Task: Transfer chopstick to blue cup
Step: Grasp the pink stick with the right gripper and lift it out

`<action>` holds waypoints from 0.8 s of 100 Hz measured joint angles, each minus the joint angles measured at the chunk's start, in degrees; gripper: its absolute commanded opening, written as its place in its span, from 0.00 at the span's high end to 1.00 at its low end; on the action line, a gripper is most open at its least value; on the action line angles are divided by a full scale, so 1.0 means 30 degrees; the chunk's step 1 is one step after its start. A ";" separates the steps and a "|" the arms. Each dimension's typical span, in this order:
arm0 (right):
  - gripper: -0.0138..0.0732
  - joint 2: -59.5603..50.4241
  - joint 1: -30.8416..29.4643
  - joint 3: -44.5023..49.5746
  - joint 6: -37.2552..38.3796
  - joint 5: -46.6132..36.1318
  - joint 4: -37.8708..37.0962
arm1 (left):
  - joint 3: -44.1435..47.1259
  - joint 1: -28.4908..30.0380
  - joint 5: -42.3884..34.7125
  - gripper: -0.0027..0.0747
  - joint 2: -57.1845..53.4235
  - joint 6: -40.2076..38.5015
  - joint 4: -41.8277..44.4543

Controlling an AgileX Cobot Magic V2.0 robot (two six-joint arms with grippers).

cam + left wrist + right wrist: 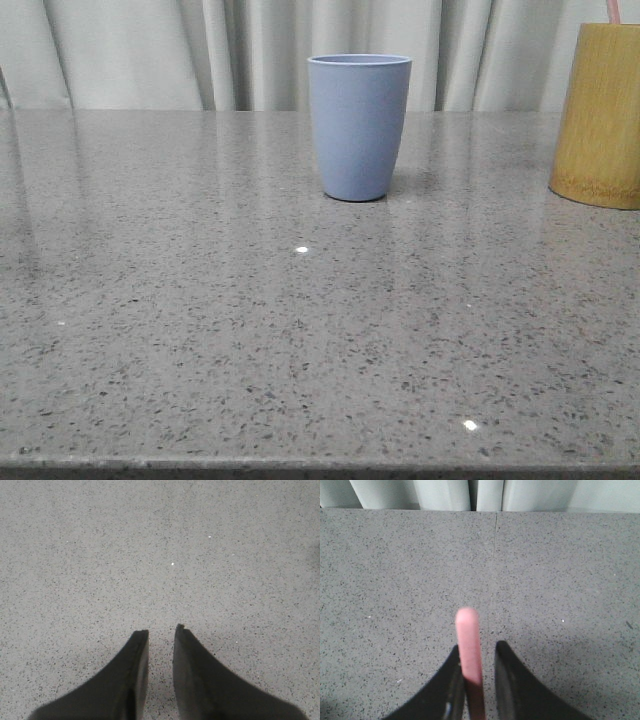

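The blue cup [359, 125] stands upright at the middle back of the table. A pale pink chopstick tip [612, 10] pokes above the yellow-brown bamboo cylinder [600, 115] at the far right. Neither gripper shows in the front view. In the right wrist view the pink chopstick [468, 640] stands between the jaws of my right gripper [478, 646]. It lies against one finger, with a visible gap to the other finger [507, 670]. My left gripper [161, 630] hangs over bare table, jaws a narrow gap apart and empty.
The grey speckled table [200, 300] stretches from the front edge to the pale curtain [150, 50] behind it. The curtain also shows in the right wrist view [445, 492].
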 measured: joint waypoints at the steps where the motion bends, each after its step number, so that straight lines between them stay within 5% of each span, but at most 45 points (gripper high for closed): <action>1: 0.74 0.0000 0.0000 0.0000 0.0000 -0.0038 0.0000 | 0.0000 0.0000 0.0000 0.80 0.0000 0.0000 0.0000; 80: 0.80 -0.1952 0.0000 -0.1384 -0.0514 0.0024 0.0000 | 0.0000 0.0000 0.0000 0.80 -0.0031 0.0000 0.0000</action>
